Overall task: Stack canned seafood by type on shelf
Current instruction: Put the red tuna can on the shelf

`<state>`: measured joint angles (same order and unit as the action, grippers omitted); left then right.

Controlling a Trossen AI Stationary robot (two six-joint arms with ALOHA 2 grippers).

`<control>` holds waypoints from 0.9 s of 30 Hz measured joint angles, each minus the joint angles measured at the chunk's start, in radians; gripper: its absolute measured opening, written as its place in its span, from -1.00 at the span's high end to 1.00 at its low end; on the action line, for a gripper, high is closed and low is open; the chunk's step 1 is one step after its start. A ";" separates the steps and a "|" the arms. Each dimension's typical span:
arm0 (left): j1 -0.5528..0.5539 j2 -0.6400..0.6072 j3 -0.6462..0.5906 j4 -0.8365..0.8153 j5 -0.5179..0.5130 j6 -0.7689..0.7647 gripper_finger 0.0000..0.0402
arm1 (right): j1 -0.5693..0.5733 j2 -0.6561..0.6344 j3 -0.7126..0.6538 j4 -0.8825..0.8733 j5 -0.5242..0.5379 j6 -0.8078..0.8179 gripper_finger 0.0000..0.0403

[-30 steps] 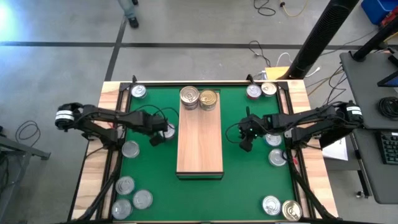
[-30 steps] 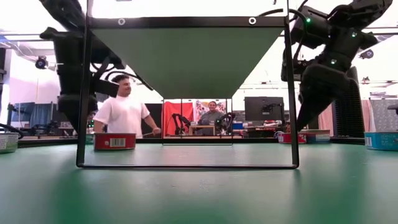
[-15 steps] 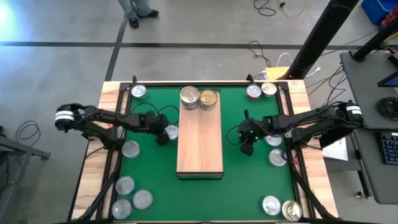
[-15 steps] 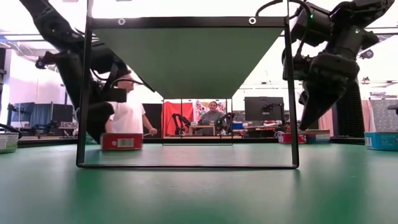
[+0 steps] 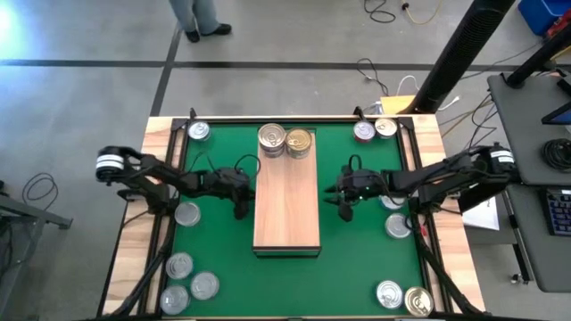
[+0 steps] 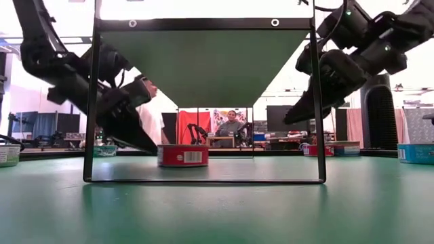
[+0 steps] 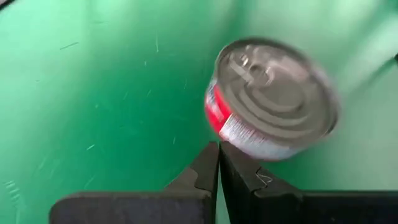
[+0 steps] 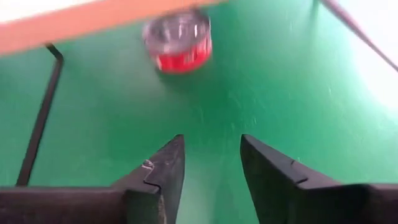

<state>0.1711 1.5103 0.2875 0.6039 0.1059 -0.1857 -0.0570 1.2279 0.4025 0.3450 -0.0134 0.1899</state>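
- Currently the shelf (image 5: 286,209) lies lengthwise at the middle of the green bench (image 5: 214,259) and carries at least three tins at its far end: a silver-topped stack of two and a gold-topped tin (image 5: 300,142), side by side and touching.
- Judged progress: early. Only these tins sit on the shelf; one stack is visible from above, and a hidden lower tin under the gold-topped one cannot be ruled out.
- Remaining stock on the bench:
  - two tins at the far right corner (image 5: 374,130);
  - one tin at the far left corner (image 5: 199,132);
  - one tin at the left edge (image 5: 187,213);
  - three tins at the near left corner (image 5: 189,278);
  - two tins at the near right corner (image 5: 403,297), one gold-topped;
  - one tin beside the right arm (image 5: 398,226), with another partly hidden under that arm.
- Left hand (image 5: 241,201): fingers pressed together, holding nothing, low over the bench just beside the shelf's left edge. A red-labelled tin (image 7: 270,99) lies close ahead of its fingertips; whether they touch cannot be determined.
- Right hand (image 8: 211,165): fingers spread apart, empty, above the bench near the shelf's right edge.
- Judged outstanding work: transfer every loose tin to the shelf, silver with silver and gold with gold.
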 joint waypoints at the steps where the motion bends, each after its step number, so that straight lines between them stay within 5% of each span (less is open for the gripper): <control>1: -0.002 0.028 -0.004 0.040 -0.002 0.019 1.00 | 0.000 0.016 -0.015 0.055 0.012 -0.006 0.22; 6: -0.051 0.168 -0.013 0.213 0.003 0.135 1.00 | 0.000 0.130 -0.075 0.263 0.048 0.031 0.12; 11: -0.081 0.214 -0.012 0.237 0.016 0.219 1.00 | 0.005 0.251 -0.071 0.287 0.048 0.062 0.04; 20: -0.081 0.320 0.004 0.407 0.133 0.233 0.99 | 0.002 0.525 0.082 0.328 0.057 0.076 -0.09; 27: -0.083 0.489 0.049 0.616 0.199 0.174 0.80 | 0.016 0.620 0.179 0.407 -0.046 -0.003 -0.32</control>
<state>0.0877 1.9988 0.3367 1.2195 0.3048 -0.0113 -0.0410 1.8479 0.5813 0.7519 -0.0595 0.1867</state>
